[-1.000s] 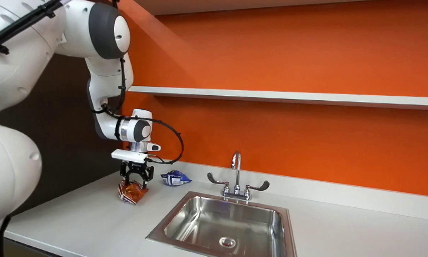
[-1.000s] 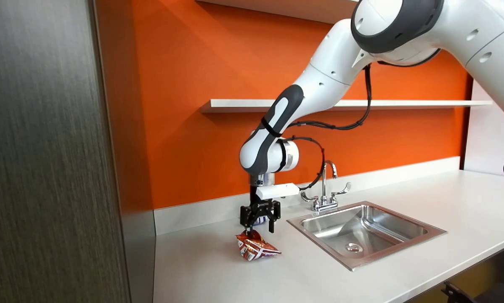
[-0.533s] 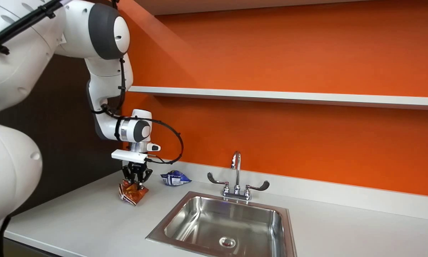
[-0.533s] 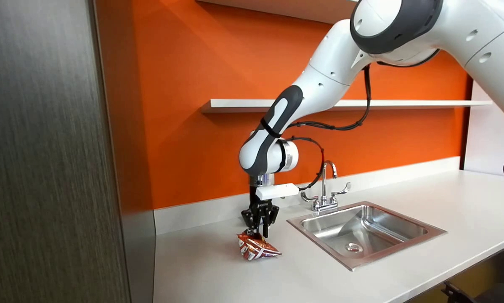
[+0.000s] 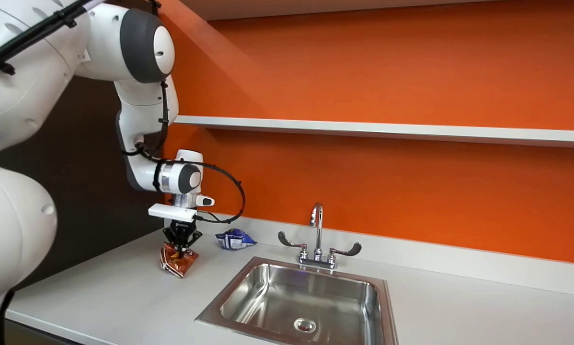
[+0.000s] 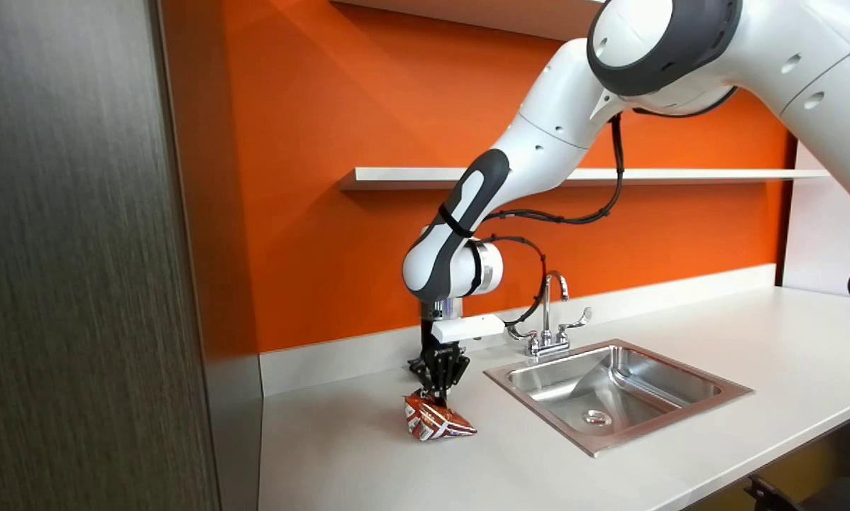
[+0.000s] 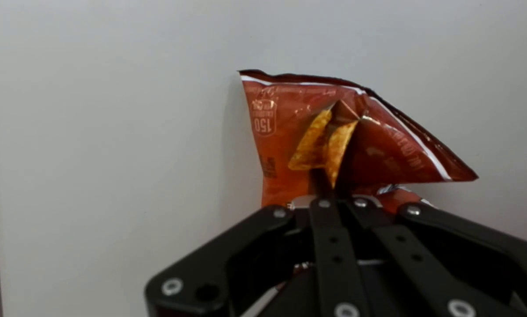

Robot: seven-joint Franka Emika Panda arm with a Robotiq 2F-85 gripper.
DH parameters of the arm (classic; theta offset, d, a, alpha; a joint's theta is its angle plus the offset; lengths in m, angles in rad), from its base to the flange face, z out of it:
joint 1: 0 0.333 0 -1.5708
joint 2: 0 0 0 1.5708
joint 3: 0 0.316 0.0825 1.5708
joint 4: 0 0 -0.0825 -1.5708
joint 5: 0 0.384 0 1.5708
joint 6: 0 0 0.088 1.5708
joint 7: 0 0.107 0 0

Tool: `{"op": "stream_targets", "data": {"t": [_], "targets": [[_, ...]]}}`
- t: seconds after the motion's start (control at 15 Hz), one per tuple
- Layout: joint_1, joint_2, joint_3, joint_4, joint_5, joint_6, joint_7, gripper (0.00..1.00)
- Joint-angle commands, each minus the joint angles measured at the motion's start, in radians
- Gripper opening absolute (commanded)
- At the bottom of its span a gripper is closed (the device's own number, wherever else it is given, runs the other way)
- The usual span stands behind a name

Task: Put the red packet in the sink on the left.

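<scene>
In the wrist view I am seeing the gripper (image 7: pixel 329 189) with its fingers standing close together, pinching a fold of the packet (image 7: pixel 285 132). The film is bunching up between them, so I am judging that loose wrapping, more than the body of the packet, is taking the grip. Before lifting, I am wanting the squeeze firm; slick film is likely to slip if I am jerking it.

In an exterior view the packet is lying on the tabletop (image 5: pixel 109 302), seemingly touching it, near the sink (image 5: pixel 232 289) and outside it; I am judging the carry yet to begin. The blue packet (image 5: pixel 235 239) is lying farther back, near the gripper but apart from it. I am planning to go straight up and slowly, watching for the fold creeping out, and only then across, high enough that the hanging corners are passing above the rim.

In an exterior view the faucet (image 6: pixel 546 312) is standing at the back edge of the sink, so I am choosing a line across the rim nearest the packet, well forward of the spout. I am aiming to lower the packet inside the basin before letting go; dropping from high is risking a bounce or a snag on the edge.
</scene>
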Motion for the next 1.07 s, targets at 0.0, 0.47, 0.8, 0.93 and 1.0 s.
{"op": "stream_targets", "data": {"t": [0.0,0.47,0.8,0.93,1.0], "targets": [[0.009,-0.013,-0.009,-0.003,-0.027,-0.012,0.036,0.0],[0.024,-0.137,-0.017,-0.046,-0.052,-0.059,0.071,0.0],[0.02,-0.246,-0.038,-0.101,-0.104,-0.105,0.136,0.0],[0.011,-0.284,-0.054,-0.133,-0.125,-0.11,0.163,0.0],[0.003,-0.303,-0.063,-0.151,-0.132,-0.111,0.173,0.0]]}}
